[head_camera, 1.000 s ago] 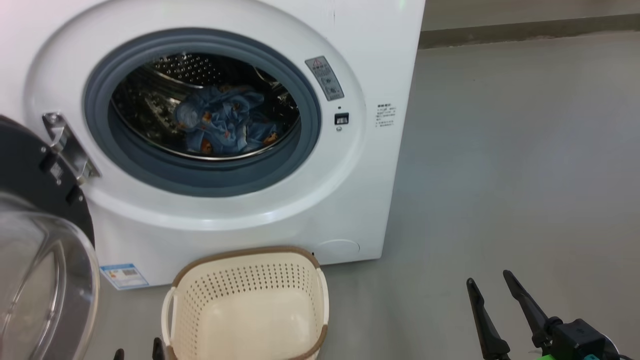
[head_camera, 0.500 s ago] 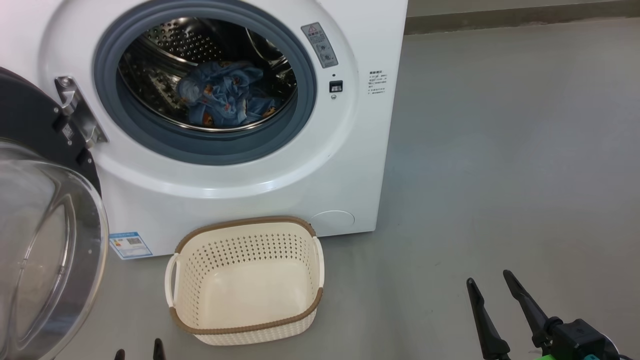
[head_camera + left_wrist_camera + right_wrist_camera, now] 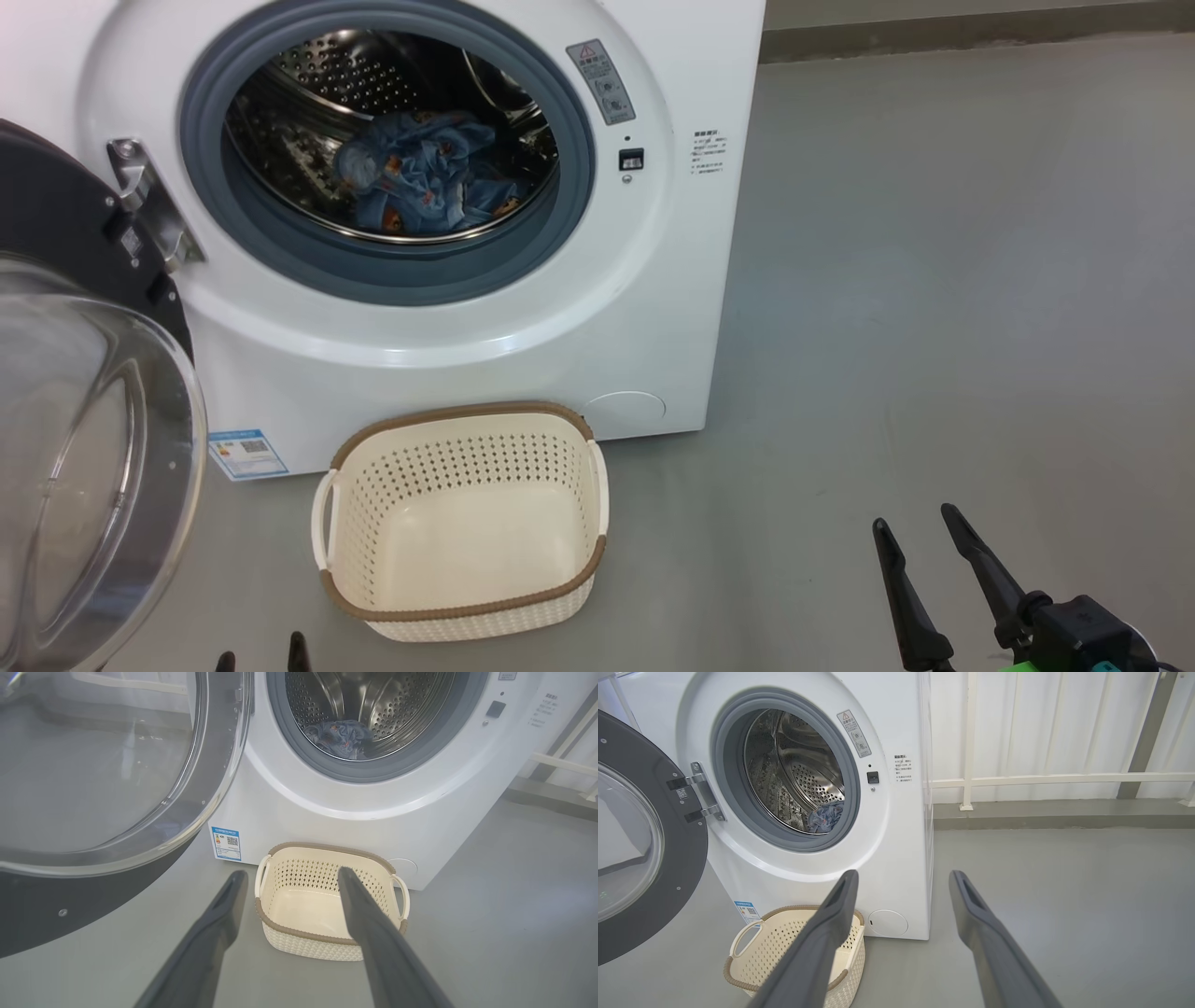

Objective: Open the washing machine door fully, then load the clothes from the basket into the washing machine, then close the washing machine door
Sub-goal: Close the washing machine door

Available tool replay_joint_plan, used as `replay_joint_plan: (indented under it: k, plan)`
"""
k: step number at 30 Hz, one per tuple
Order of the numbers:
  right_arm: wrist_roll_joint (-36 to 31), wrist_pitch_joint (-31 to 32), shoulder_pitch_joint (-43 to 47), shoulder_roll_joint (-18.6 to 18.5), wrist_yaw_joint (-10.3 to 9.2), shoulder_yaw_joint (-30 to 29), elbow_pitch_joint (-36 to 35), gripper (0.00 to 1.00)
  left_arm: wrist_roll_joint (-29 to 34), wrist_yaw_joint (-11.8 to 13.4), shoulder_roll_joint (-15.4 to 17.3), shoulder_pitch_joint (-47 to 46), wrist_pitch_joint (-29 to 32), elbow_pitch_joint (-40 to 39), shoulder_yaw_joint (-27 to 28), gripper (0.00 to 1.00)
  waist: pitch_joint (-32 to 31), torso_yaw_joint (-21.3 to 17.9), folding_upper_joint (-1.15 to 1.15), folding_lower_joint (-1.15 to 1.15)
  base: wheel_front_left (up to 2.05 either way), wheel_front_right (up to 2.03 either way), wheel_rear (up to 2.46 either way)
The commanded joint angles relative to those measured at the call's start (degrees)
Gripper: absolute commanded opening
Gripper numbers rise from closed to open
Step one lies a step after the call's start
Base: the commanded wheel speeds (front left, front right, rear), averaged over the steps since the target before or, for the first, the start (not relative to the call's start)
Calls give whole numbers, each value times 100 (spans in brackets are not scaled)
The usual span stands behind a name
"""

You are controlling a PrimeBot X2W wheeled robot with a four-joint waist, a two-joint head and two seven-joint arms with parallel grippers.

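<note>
The white washing machine (image 3: pixel 448 345) stands with its round door (image 3: pixel 65 224) swung wide open to the left, the glass bowl (image 3: pixel 84 448) facing me. The light blue printed clothes (image 3: pixel 420 173) lie inside the steel drum, also seen as clothes (image 3: pixel 341 737) and clothes (image 3: pixel 826 814). The cream basket (image 3: pixel 457 411) sits empty on the floor in front of the machine. My left gripper (image 3: pixel 290 873) is open and hovers short of the basket (image 3: pixel 327 847), holding nothing. My right gripper (image 3: pixel 913 520) is open and empty over bare floor to the right of the basket (image 3: pixel 784 952).
Grey floor (image 3: pixel 934 280) stretches to the right of the machine. A white railing (image 3: pixel 971 781) and wall stand behind it. The open door (image 3: pixel 654 835) juts out over the floor on the left. A blue label (image 3: pixel 247 453) marks the machine's lower left.
I backed away from the machine, so the whole basket now shows. Machine, door, clothes and basket have not moved, and both grippers stay open but have moved back with me.
</note>
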Motion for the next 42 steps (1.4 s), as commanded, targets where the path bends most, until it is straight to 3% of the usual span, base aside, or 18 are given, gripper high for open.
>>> replay_joint_plan:
  k: [1,12,30,37,42]
  plan:
    - [-55,-26,-129,-23,9,107,-157,100,56,-1,19,-220,-37,-95,166,100,-7,34,0,0,0,0,0]
    - [-53,-26,-242,-116,9,192,-180,100,138,19,19,-206,-37,-155,177,100,-43,625,0,0,0,0,0]
    - [-20,-26,-234,-162,9,315,-129,100,204,38,19,-41,-37,-282,263,100,-246,2605,0,0,0,0,0]
    - [-20,-26,-207,-124,9,297,-139,100,202,36,19,-16,-37,-296,270,100,-256,3066,0,0,0,0,0]
    - [-31,-26,-332,-129,9,407,-109,100,128,98,19,35,-37,-424,349,100,-165,3150,0,0,0,0,0]
